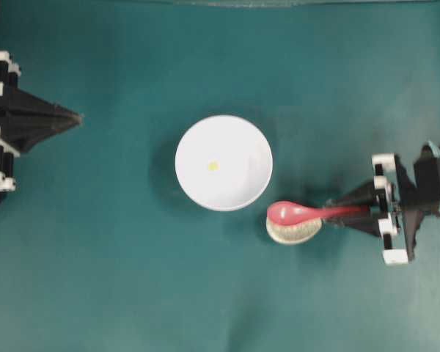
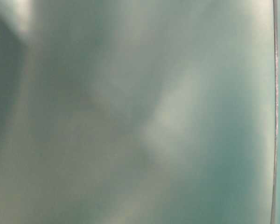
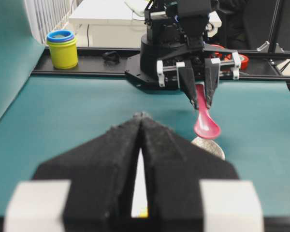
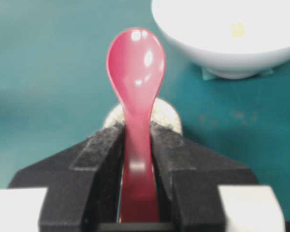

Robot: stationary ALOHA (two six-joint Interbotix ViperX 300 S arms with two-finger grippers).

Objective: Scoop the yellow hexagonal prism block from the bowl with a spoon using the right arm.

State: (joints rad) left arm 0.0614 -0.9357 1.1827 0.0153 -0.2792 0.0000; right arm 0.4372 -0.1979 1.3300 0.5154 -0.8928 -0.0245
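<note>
the right gripper (image 4: 137, 145) is clenched on the handle of the pink-red spoon (image 4: 137, 77), one black finger (image 4: 99, 154) pressed against each side of it. the spoon points straight out from the gripper with its glossy scoop facing up and nothing in it. from overhead the scoop sits over the small speckled cream dish (image 1: 293, 233), just beside the lower right rim of the white bowl (image 1: 238, 187); the left wrist view shows the spoon lifted clear above that dish. the right arm (image 1: 414, 202) reaches in from the side of the bowl where the dish lies.

the yellow hexagonal prism block (image 1: 213, 166) lies inside the bowl, close to its middle and a little toward the side away from the spoon, touching nothing but the bowl's floor. in the right wrist view it is a pale blurred spot (image 4: 238, 30) in the bowl's hollow.

the left gripper (image 3: 140, 121) is well apart from the bowl, on the side opposite the spoon; its two black wedge fingers meet at the tips, closed on nothing.

beyond the bowl, past the mat's far edge in the left wrist view, stands a yellow cup stack with a blue rim (image 3: 62, 48)

the table-level view is a blur of green, with only a sliver of the bowl at its edge
</note>
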